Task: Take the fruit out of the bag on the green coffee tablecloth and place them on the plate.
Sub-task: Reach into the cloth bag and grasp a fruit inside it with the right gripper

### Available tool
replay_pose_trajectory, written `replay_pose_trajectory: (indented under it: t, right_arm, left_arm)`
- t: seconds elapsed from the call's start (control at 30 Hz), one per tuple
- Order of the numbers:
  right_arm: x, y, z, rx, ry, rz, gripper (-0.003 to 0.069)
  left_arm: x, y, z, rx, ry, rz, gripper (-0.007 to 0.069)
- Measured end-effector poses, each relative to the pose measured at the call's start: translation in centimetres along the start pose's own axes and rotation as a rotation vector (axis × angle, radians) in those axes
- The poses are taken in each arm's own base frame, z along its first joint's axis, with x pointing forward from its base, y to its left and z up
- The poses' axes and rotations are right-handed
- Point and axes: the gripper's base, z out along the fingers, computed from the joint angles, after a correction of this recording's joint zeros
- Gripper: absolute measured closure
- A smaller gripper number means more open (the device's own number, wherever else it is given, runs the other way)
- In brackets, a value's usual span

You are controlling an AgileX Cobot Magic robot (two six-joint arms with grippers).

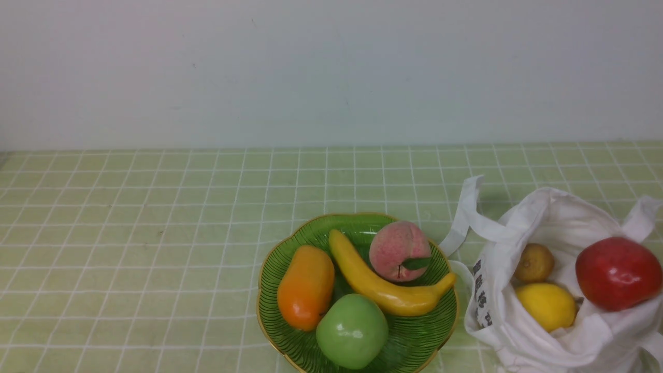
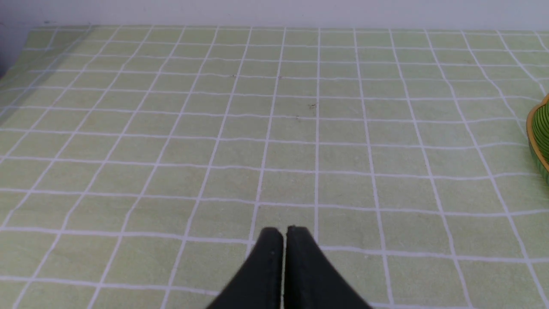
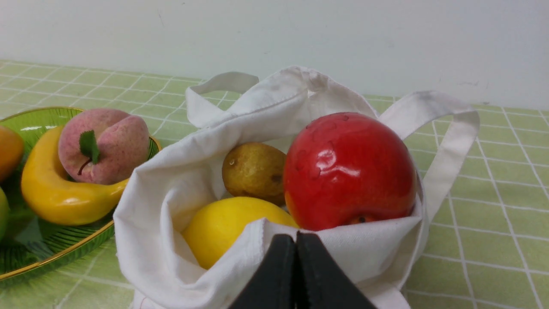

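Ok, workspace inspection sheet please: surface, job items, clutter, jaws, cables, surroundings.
Surface: green gridded tablecloth, small dark specks
Plate: orange fruit, banana, peach, green apple
Bag: open; red apple, lemon, brownish fruit inside
Clutter: nothing seen
Left jaws: shut, empty
Right jaws: shut, empty, by bag
Cables: nothing seen
Surroundings: pale wall behind

"What stands behind my pincer?"

"A plain pale wall (image 1: 331, 72), filling the upper part of my front view, faintly marked near the top centre."

"And its light?"

"I see it soft, greyish."
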Motion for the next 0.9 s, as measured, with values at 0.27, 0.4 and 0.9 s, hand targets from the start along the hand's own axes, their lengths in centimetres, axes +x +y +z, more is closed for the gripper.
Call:
replay_pose_trajectory:
  t: [0.27,0.4,0.9]
  right_arm:
    - [0.0,0.0,0.0,0.0,0.0,0.0,0.0673]
    - [0.0,0.0,0.0,0.0,0.0,0.0,0.0673]
    - [-0.82,0.61,-0.04,-0.093,-0.077,0.584,0.0673]
  left_arm:
    - [0.0,0.0,0.0,0.0,0.0,0.0,0.0632]
    - [0.0,0.0,0.0,0.0,0.0,0.0,0.0632]
    - [0.0,0.0,0.0,0.0,0.0,0.0,0.0632]
